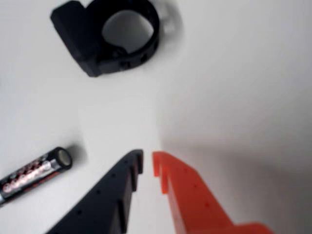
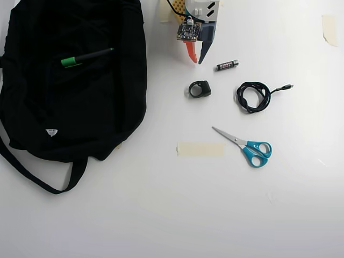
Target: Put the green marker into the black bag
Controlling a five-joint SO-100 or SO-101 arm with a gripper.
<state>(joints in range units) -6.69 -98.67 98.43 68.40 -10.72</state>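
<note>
In the overhead view the green marker [image 2: 85, 57] lies on top of the black bag [image 2: 70, 107], near the bag's upper part, green cap to the left. The bag spreads over the left of the table, its strap trailing to the lower left. My gripper [image 2: 196, 61] is at the top centre, to the right of the bag, well away from the marker. In the wrist view the black and orange fingertips of my gripper [image 1: 147, 163] stand almost together with nothing between them. Marker and bag are out of the wrist view.
A small black battery [image 2: 227, 65] [image 1: 31, 175] lies just right of the gripper. A black ring-shaped part [image 2: 200, 88] [image 1: 109, 36] sits below it. A coiled black cable [image 2: 255, 95], blue-handled scissors [image 2: 244, 146] and a strip of tape [image 2: 200, 149] lie further right and down.
</note>
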